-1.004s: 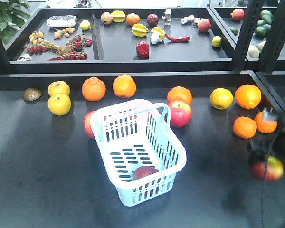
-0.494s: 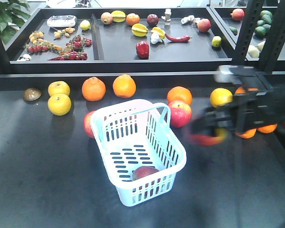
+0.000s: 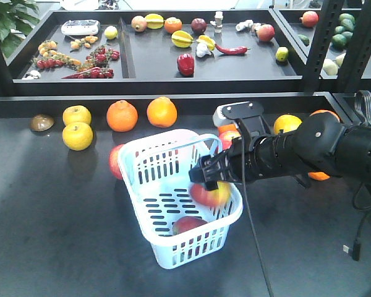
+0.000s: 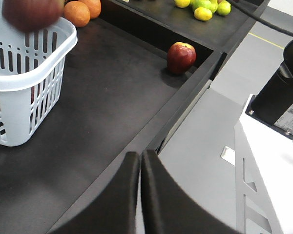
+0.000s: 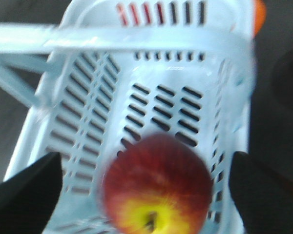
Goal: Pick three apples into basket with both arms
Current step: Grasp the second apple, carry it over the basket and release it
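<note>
Right tool (image 5: 146, 160) spread wide, apple (image 5: 156, 192) loose over basket (image 3: 132, 185); left tool (image 4: 139, 163) clenched empty

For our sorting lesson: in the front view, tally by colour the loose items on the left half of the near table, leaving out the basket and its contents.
Yellow fruits: 2
Oranges: 2
Red apple: 1
Brown item: 1
Total: 6

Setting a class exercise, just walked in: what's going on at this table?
The right claw hangs open over the pale blue basket, with a red-and-yellow apple just below it, not gripped. A second apple lies on the basket floor. The left claw is shut, holding nothing, at the edge of the table.
</note>
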Tool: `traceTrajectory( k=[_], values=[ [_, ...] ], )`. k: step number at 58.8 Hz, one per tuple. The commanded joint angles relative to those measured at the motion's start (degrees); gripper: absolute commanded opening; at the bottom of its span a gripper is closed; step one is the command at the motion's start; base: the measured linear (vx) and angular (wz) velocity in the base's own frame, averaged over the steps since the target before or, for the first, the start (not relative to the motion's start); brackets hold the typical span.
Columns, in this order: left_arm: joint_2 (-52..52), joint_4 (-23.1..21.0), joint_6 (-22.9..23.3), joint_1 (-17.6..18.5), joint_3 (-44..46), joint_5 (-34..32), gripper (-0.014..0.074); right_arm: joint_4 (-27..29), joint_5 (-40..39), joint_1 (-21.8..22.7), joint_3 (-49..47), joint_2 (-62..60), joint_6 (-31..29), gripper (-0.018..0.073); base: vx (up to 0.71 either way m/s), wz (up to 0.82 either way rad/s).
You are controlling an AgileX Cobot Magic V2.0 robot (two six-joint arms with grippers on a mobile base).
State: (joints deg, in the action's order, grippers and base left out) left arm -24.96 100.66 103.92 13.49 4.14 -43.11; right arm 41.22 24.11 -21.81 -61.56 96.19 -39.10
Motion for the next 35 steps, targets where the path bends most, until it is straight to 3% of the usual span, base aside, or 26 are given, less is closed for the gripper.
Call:
traceTrajectory(
  k=[1,13,21,26,35],
  values=[
    [-0.3,-0.9,0.5,0.4,1.3,0.4,-0.0006,2.7,-4.2,0.0,-1.5,-2.2,-0.5,0.0705,0.00,0.00],
    [-0.3,-0.9,0.5,0.4,1.3,0.4,-0.0006,3.6,-2.6,0.0,-1.5,-2.2,-0.3,0.0647,0.00,0.00],
    [-0.3,-0.9,0.5,0.4,1.3,0.4,-0.0006,4.3,3.8,0.0,-1.5,-2.2,1.4,0.0512,0.00,0.00],
    [-0.3,-0.9,0.5,0.4,1.3,0.4,-0.0006,4.1,8.7,0.1,-1.5,-2.2,2.5,0.0362,0.00,0.00],
    [-0.3,-0.9,0.5,0.4,1.3,0.4,-0.0006,1.9,16.5,0.2,-1.5,-3.5,2.8,-0.0018,0.00,0.00]
  ],
)
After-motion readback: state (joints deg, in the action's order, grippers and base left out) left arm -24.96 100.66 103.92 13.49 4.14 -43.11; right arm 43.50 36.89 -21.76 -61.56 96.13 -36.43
